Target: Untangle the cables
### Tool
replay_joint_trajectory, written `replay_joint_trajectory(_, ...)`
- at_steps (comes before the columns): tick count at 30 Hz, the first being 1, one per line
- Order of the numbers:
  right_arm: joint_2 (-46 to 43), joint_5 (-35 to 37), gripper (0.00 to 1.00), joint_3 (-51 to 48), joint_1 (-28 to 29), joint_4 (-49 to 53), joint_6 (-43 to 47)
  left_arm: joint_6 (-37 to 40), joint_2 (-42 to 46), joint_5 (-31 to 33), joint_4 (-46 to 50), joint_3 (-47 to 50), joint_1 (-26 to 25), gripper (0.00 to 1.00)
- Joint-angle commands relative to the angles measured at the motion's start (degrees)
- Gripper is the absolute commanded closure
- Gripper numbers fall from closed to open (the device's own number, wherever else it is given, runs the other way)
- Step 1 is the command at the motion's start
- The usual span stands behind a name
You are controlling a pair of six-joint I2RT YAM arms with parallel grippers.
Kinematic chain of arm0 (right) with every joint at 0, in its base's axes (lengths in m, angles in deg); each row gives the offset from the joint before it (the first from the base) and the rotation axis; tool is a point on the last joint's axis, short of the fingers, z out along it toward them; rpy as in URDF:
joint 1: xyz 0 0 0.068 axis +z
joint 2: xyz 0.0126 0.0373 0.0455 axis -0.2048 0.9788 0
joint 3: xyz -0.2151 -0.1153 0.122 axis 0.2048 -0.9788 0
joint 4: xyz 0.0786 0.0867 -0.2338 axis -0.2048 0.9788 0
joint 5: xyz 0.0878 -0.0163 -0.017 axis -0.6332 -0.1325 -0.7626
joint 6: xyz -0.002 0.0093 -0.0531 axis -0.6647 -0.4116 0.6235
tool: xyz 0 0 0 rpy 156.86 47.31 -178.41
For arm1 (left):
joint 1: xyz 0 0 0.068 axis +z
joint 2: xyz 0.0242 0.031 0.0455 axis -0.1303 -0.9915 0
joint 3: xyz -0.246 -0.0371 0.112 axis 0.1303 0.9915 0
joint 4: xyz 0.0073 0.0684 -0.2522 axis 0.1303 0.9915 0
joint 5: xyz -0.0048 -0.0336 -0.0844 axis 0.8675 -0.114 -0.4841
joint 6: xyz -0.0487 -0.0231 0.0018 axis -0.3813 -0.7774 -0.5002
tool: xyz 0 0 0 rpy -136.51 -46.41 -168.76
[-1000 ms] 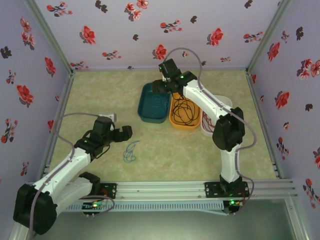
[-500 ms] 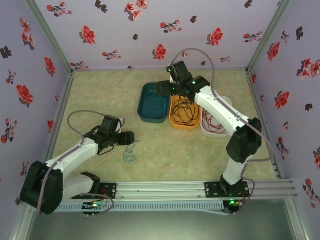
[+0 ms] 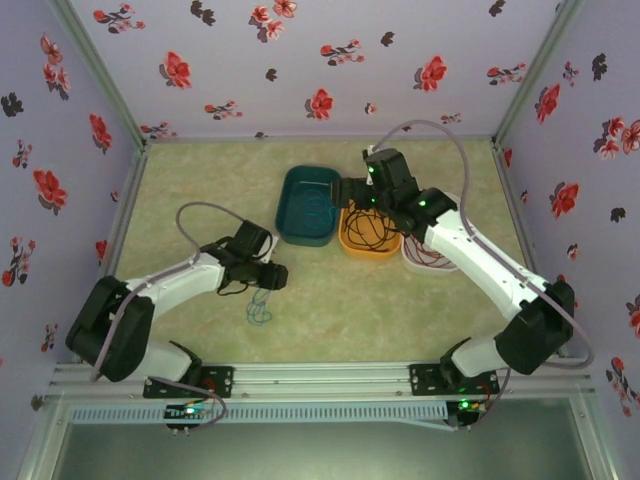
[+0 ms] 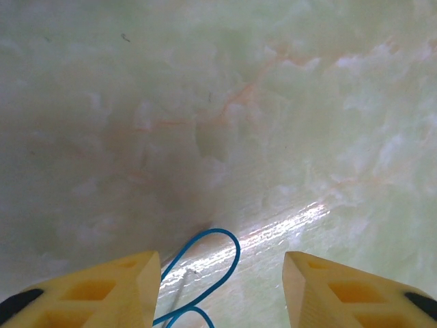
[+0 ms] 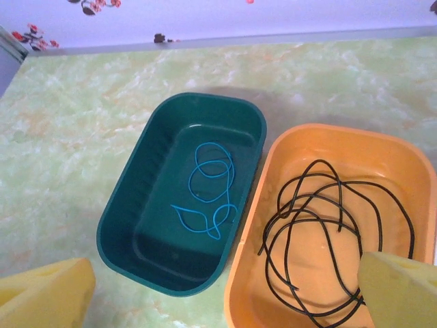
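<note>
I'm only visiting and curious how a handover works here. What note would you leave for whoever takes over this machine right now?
Left gripper: open, low over the table, loose blue cable between its fingers, not gripped.
Right gripper: open, empty, above the trays.
Done: second blue cable in the teal tray, black cable in the orange tray, red cable in the white tray.
Left: lift the loose blue cable, probably into the teal tray.
</note>
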Motion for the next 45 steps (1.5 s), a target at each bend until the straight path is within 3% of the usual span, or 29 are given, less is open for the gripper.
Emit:
replay_joint_trajectory(1,-2.95,2.96,0.01,-1.94,0.22,-3.03,-1.18,2.48,-3.04,3.28,5.15,-3.26,-2.27,0.48)
replay_joint_trajectory(7,-4.59,3.53,0.01,-3.66,0.19,-3.65,-1.4,1.32,-7.26,9.63,10.59,-7.01,-4.29,0.5)
replay_joint_trajectory(9,-4.69,3.61,0.01,-4.02,0.22,-3.99,-1.46,1.14,-8.12,10.47,11.51,-7.61,-4.67,0.61)
replay_joint_trajectory(12,-4.88,3.57,0.01,-4.11,0.15,-4.01,-1.53,1.05,-8.56,12.22,12.49,-8.17,-4.81,0.9)
replay_joint_trajectory(14,-5.02,3.52,0.01,-4.24,0.19,-4.09,-1.46,1.13,-8.13,13.11,12.88,-8.53,-4.81,1.0)
replay_joint_trajectory(21,-6.05,2.87,0.01,-6.28,0.2,-5.66,-1.88,0.46,-1.21,13.74,11.13,-8.86,-4.76,1.0)
replay_joint_trajectory(29,-7.75,-4.89,0.01,-13.89,1.08,-12.52,-5.45,-4.73,13.25,13.46,6.18,-4.93,-2.69,1.0)
replay_joint_trajectory(37,-3.16,-11.89,0.01,-21.14,9.13,-27.21,-8.79,-11.32,25.32,7.9,-0.33,-0.08,1.56,1.0)
replay_joint_trajectory(45,5.72,-15.07,0.03,-20.36,18.26,-35.44,-6.26,-14.26,29.48,5.44,-2.19,0.74,4.53,1.0)
